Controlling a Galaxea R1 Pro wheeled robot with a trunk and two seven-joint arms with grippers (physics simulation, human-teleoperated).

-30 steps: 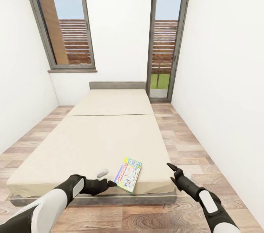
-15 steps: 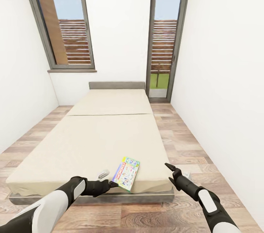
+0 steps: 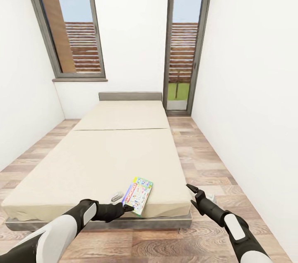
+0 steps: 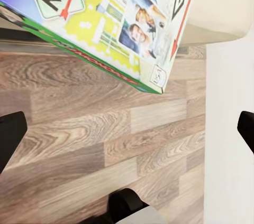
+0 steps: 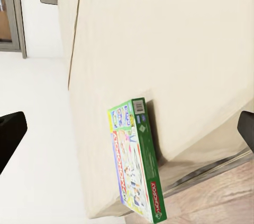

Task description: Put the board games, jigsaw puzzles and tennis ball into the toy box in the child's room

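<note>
- Early stage, I judge: one board game (image 3: 137, 190) lies flat on the bed (image 3: 103, 151), at its near edge and overhanging it slightly; it is not yet picked up.
- The left claw (image 3: 129, 208) hovers just beside the game's near corner, jaws spread wide, holding nothing.
- The right claw (image 3: 192, 194) hangs open beside the bed, empty.
</note>
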